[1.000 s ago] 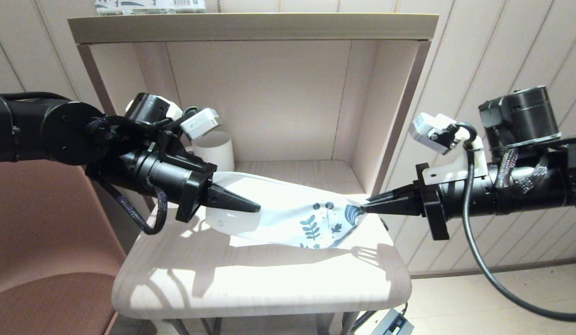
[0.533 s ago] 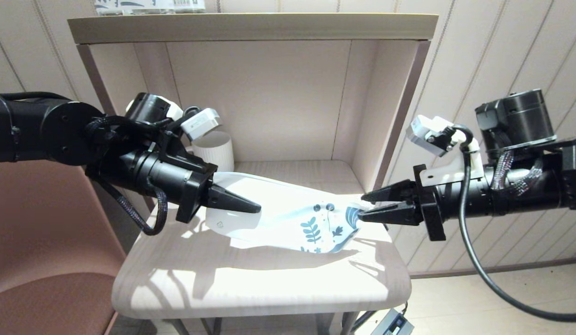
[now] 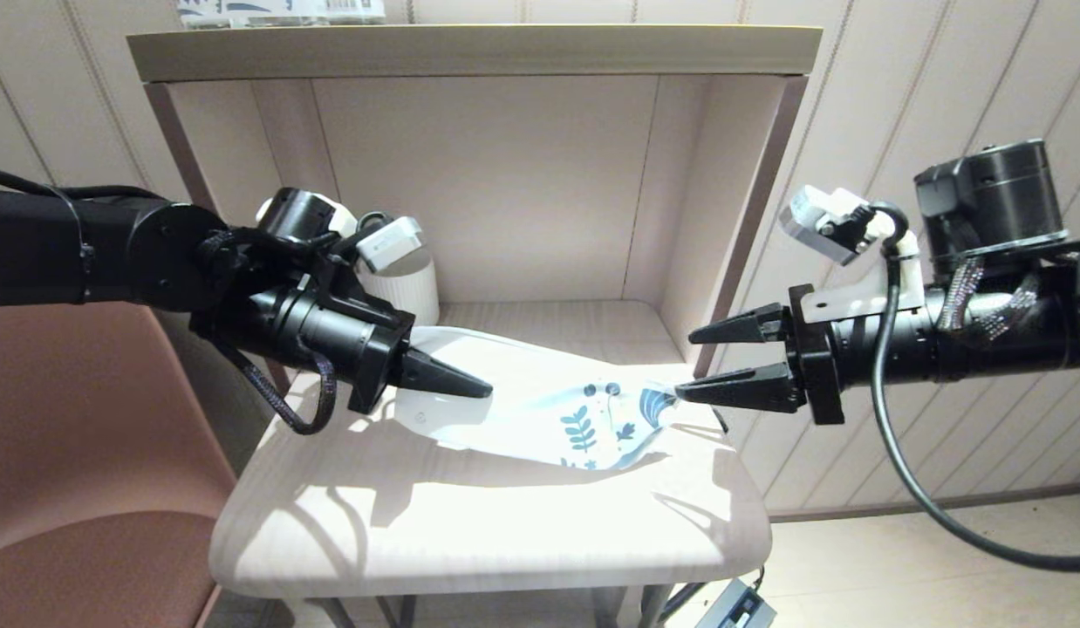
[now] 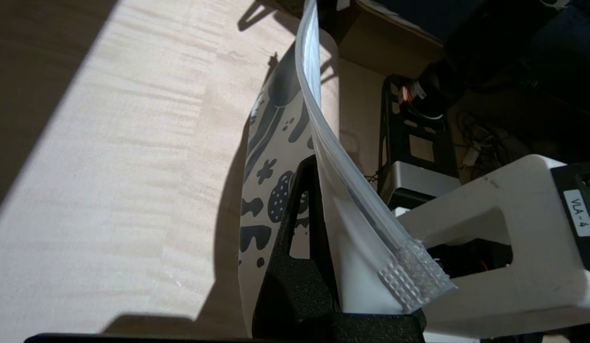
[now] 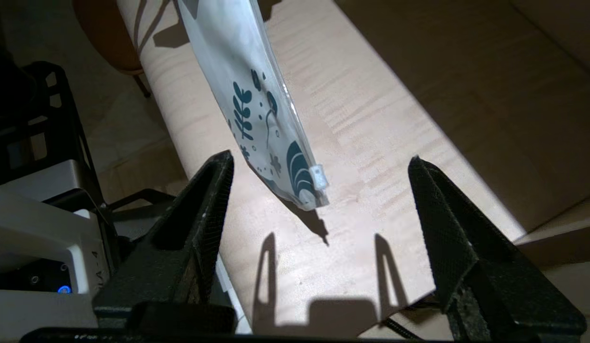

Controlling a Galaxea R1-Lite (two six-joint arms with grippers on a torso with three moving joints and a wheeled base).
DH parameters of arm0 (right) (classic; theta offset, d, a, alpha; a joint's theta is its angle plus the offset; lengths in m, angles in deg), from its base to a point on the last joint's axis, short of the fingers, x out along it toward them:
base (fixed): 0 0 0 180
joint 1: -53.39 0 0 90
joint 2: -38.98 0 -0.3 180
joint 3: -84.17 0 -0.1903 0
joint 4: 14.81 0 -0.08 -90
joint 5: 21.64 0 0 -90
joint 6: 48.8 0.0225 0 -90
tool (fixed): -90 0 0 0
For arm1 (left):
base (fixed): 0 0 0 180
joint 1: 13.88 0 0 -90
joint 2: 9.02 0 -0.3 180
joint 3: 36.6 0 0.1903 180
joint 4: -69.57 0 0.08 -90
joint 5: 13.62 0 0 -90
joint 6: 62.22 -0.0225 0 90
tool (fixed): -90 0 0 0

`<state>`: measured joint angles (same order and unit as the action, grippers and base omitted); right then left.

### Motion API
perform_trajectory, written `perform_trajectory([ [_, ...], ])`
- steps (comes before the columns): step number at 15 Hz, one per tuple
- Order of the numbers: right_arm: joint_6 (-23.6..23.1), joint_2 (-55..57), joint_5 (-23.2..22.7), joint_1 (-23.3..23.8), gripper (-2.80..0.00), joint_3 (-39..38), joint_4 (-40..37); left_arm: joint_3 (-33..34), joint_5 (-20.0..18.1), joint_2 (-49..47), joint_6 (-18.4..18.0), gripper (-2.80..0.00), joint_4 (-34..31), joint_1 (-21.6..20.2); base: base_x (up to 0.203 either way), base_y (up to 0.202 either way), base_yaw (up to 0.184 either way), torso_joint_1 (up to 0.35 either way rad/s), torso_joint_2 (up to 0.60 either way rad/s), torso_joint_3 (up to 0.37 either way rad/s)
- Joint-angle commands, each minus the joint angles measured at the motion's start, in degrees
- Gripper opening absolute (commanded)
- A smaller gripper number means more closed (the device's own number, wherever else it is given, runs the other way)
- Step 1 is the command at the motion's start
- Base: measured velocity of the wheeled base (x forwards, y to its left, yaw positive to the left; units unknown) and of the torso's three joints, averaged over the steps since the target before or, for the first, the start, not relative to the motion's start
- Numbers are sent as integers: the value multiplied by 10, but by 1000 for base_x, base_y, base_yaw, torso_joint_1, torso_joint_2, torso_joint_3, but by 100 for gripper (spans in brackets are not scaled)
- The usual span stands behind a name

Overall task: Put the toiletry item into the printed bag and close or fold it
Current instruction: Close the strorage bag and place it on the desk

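The printed bag [image 3: 540,406] hangs slanting over the small wooden table [image 3: 470,532], its leaf-printed end lowest. My left gripper [image 3: 483,388] is shut on the bag's plain white end; in the left wrist view the fingers [image 4: 302,190] pinch the sheet [image 4: 352,200] just below its zip strip. My right gripper [image 3: 686,365] stands open right beside the printed end and holds nothing. In the right wrist view the bag [image 5: 257,109] ends in a small white slider [image 5: 319,177], just ahead of the wide-spread jaws of the right gripper [image 5: 320,159]. The toiletry item is out of view.
A white cup [image 3: 409,283] stands at the back left of the shelf niche, behind the left wrist. The niche's right wall [image 3: 732,218] is close to the right gripper. A brown chair [image 3: 69,488] stands left of the table. A printed package [image 3: 278,9] lies on the shelf top.
My right gripper has opened and let go of the bag's printed end, which has sagged a little lower. The left arm has shifted slightly to the right, still gripping the plain end.
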<state>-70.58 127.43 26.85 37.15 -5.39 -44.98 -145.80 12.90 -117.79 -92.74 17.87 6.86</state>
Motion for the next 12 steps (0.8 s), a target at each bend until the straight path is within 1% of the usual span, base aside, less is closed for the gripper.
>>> perform_trajectory([
  [1,1,-18,-2,12,-280,-9,1,-11,-5,-20,-1,-280,-2,-10,0,0,0,0,0,0],
  [4,7,-51,-2,15,-280,-27,-4,-18,-7,-20,2,-280,-2,-21,0,0,0,0,0,0],
  [7,14,-87,-2,13,-280,-74,-2,-35,-7,-22,13,-280,-5,-32,0,0,0,0,0,0],
  [8,16,-98,-2,14,-280,-89,-1,-37,-6,-21,25,-280,-3,-34,0,0,0,0,0,0],
  [11,33,-116,-2,13,-280,-94,-3,-59,-5,-20,88,-280,-1,-34,0,0,0,0,0,0],
  [12,35,-119,-2,12,-280,-97,-3,-65,-4,-22,94,-280,-1,-34,0,0,0,0,0,0],
])
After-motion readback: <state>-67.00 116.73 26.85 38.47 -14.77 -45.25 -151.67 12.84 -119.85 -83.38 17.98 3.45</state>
